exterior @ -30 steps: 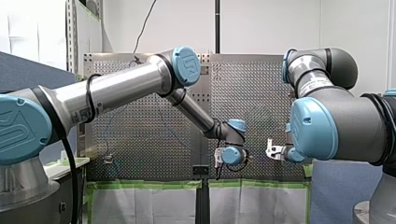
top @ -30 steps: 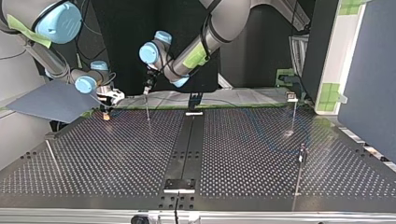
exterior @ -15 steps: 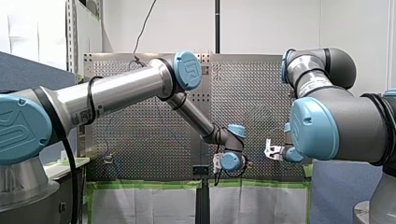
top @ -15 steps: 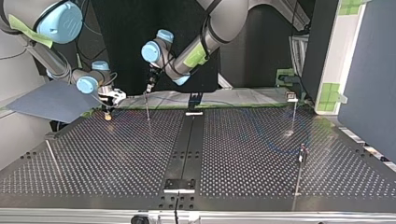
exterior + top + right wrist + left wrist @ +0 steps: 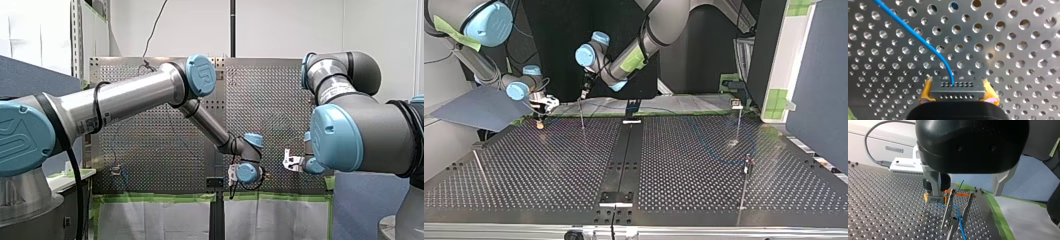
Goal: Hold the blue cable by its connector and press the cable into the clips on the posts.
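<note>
My right gripper (image 5: 957,98) is shut on the grey connector (image 5: 957,90), yellow pads (image 5: 926,93) on both ends, low over the perforated plate. The blue cable (image 5: 920,40) curves away from the connector. In the left wrist view my left gripper (image 5: 956,216) stands open, its metal fingers (image 5: 948,211) on either side of the cable (image 5: 960,221) above a thin post (image 5: 951,226); the held connector (image 5: 934,199) is just beyond. The top view has my right gripper (image 5: 542,107) at the far left edge and my left gripper (image 5: 584,93) over a post (image 5: 582,116).
More thin posts stand at the top view's right, one with a clip (image 5: 736,104) at the back and one (image 5: 747,167) nearer the camera. Another thin post stands at its left. A black rail (image 5: 623,155) runs down the plate's middle. Green tape edges the far side.
My left arm has shifted slightly: its wrist sank a little in the front view and its gripper edged along above the post. The right arm and the connector have also moved slightly.
</note>
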